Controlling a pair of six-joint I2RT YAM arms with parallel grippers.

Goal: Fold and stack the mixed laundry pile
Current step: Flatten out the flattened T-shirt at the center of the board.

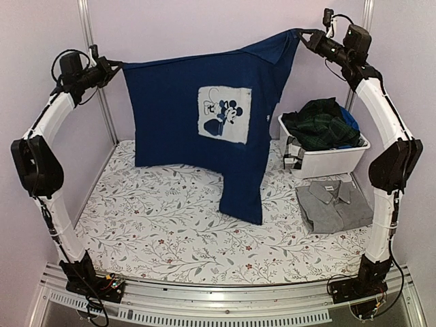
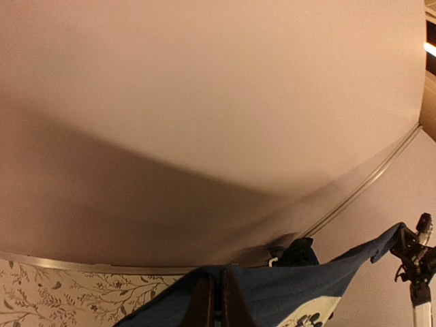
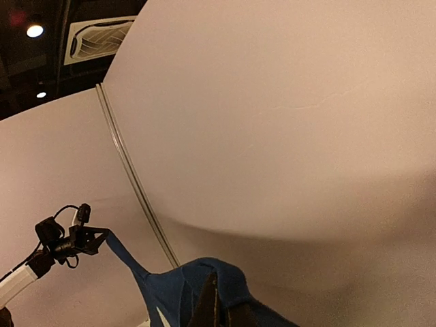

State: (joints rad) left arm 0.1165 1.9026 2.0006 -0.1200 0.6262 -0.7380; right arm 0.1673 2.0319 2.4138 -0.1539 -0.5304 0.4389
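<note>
**Navy Shirt Suspended Between Both Arms**

**Top external view.** The navy blue shirt hangs spread in the air above the floral table cloth. Its white print panel, showing a cartoon mouse, faces the camera. The left gripper is pinched on the shirt's upper left corner. The right gripper is pinched on the upper right corner, which sits higher. The shirt's lower right part hangs down to, or just above, the cloth; contact cannot be confirmed. The dark green plaid garment lies heaped in the white bin at the right. The grey garment lies folded on the table just in front of the bin.

**Left wrist view.** The left gripper has its jaws pressed together on the navy fabric. The right gripper holds the far corner against the plain wall.

**Right wrist view.** The right gripper is clamped on bunched navy cloth. The left gripper grips the opposite corner.
</note>
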